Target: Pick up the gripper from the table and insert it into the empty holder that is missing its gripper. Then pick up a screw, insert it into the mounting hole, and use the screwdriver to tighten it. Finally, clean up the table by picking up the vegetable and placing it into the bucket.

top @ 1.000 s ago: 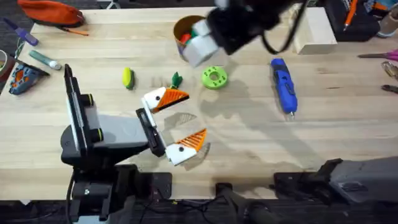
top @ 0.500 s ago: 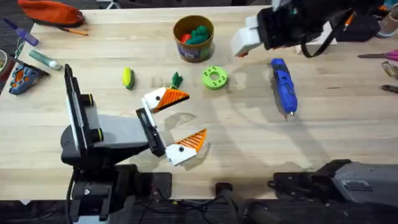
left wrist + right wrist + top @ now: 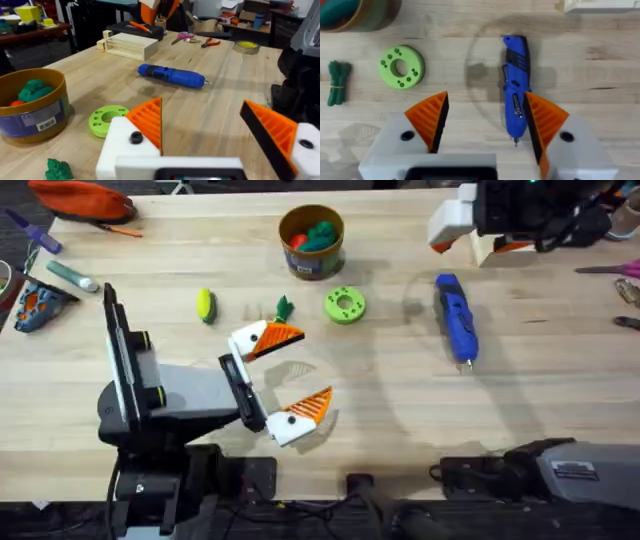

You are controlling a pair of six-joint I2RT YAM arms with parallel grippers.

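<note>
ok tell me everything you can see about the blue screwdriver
The screwdriver is blue and pen-shaped, plastic by its look, with a darker grip section and a thin metal tip. It lies flat on the wooden table, right of the green disc, tip toward the arm bases. Nothing grips it; the right gripper is open above it.

The blue pen-shaped screwdriver (image 3: pixel 455 318) lies flat on the wood, its thin metal tip pointing toward the arms' bases. The mustard-yellow bucket (image 3: pixel 311 242) stands upright well to the screwdriver's left and a little farther back (green and red pieces sit inside it).
</note>
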